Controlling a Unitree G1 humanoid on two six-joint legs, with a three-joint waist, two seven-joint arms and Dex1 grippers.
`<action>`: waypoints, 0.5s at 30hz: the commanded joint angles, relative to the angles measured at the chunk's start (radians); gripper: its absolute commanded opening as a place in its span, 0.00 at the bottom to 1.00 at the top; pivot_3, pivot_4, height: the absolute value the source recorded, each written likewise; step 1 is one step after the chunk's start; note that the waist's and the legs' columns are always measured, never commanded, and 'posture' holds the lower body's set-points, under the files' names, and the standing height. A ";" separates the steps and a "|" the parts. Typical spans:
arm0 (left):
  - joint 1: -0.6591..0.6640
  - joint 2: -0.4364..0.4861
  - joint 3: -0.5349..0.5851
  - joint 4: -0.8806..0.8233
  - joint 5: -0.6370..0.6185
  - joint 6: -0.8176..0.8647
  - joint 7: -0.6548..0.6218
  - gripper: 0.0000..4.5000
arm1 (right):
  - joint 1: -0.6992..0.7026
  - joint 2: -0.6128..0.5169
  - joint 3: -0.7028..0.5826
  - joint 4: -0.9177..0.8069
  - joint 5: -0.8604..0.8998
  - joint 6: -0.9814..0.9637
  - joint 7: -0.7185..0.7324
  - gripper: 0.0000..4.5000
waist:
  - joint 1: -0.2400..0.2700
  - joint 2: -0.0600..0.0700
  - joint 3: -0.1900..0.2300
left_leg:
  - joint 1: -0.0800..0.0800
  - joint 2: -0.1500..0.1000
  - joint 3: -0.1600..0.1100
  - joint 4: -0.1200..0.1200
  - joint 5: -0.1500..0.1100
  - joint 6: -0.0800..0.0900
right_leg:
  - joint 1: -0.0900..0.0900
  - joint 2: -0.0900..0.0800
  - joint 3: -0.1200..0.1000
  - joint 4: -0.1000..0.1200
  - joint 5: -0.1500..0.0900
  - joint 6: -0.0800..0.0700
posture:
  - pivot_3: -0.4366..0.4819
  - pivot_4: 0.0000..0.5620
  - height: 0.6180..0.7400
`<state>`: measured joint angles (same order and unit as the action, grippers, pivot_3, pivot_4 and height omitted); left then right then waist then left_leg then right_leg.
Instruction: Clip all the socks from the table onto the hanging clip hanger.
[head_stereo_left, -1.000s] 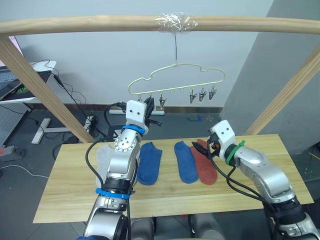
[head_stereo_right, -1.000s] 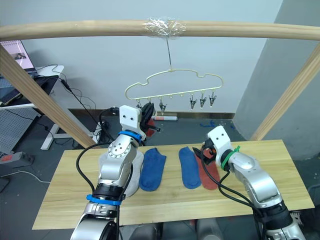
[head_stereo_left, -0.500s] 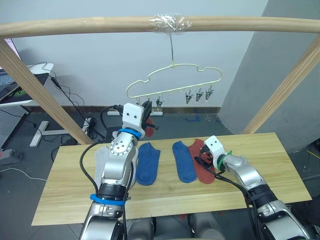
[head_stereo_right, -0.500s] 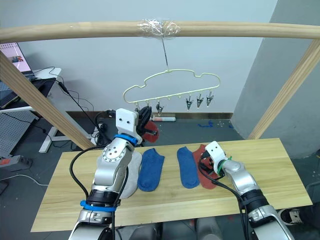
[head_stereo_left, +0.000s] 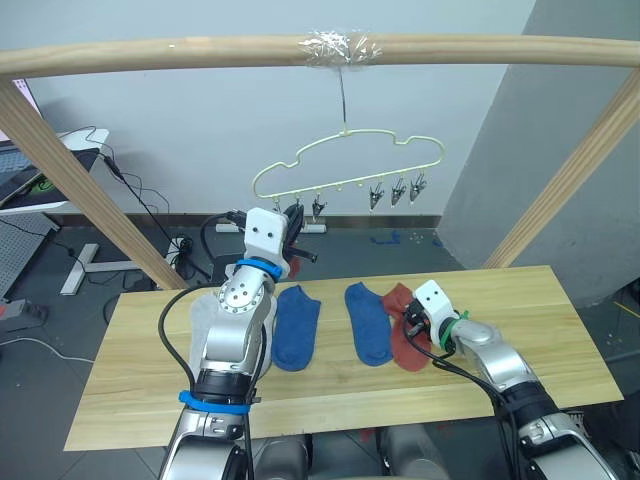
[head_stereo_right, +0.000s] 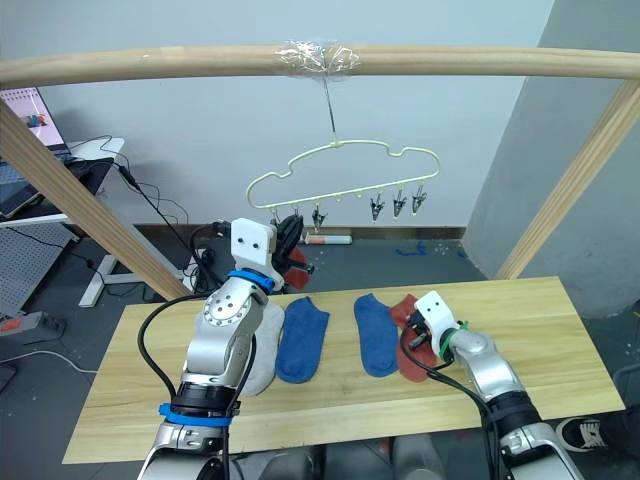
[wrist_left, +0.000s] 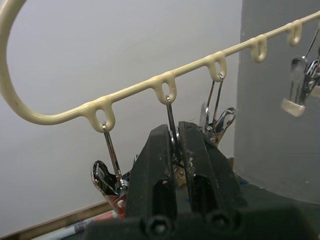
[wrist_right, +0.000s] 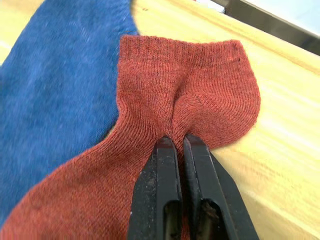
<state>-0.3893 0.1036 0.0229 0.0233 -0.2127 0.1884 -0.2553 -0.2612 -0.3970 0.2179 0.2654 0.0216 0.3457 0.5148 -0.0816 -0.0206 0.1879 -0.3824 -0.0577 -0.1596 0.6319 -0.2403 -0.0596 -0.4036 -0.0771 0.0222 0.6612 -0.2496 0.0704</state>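
The pale yellow-green clip hanger (head_stereo_left: 345, 160) hangs by its hook from the top pole. My left gripper (wrist_left: 177, 131) is raised to its left clips and shut on one metal clip (wrist_left: 170, 107). Rust red fabric (head_stereo_right: 298, 258) shows just behind that gripper. On the table (head_stereo_left: 540, 330) lie a light grey sock (head_stereo_left: 205, 320), two blue socks (head_stereo_left: 295, 325) (head_stereo_left: 368, 320) and a rust red sock (wrist_right: 200, 80). My right gripper (wrist_right: 175, 142) is down on the rust red sock and shut on a bunched fold of it.
A round wooden pole frame surrounds the table: a top bar (head_stereo_left: 200, 55), a slanted left pole (head_stereo_left: 80, 170) and a slanted right pole (head_stereo_left: 570, 180). Three more clips (head_stereo_left: 397, 190) hang at the hanger's right end. Bare tabletop lies right of the socks.
My right gripper came down onto the rust red sock and shut on it, puckering the fabric. The left gripper stayed at the clip. The camera shifted slightly.
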 joint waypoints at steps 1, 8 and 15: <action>-0.023 -0.025 0.078 -0.059 -0.187 0.191 -0.019 0.00 | 0.035 -0.046 -0.023 -0.261 0.020 0.018 0.052 0.01 | -0.002 0.000 0.000 | 0.000 0.000 0.000 0.000 0.000 0.000 | 0.000 0.000 0.000 0.000 0.000 0.000 | 0.37 0.27 1.00; -0.085 -0.025 0.299 -0.065 -0.629 0.603 0.032 0.00 | 0.081 -0.001 0.009 -0.652 0.139 0.204 0.077 0.01 | -0.007 0.000 0.000 | 0.001 0.005 -0.001 0.001 0.000 0.000 | 0.000 0.005 -0.001 0.001 -0.003 0.005 | 0.35 0.28 1.00; -0.112 -0.018 0.349 -0.084 -0.794 0.739 0.090 0.00 | 0.003 0.126 0.035 -0.720 0.165 0.320 0.004 0.01 | -0.002 0.000 0.000 | 0.000 0.004 -0.001 0.005 0.000 -0.001 | 0.001 0.005 0.000 0.002 -0.002 0.004 | 0.35 0.28 1.00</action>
<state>-0.4885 0.0826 0.3627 -0.0391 -0.9747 0.9069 -0.1795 -0.2415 -0.2761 0.2578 -0.4060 0.1707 0.6567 0.5351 -0.0837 -0.0204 0.1877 -0.3824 -0.0537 -0.1608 0.6373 -0.2398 -0.0605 -0.4027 -0.0722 0.0222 0.6628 -0.2515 0.0743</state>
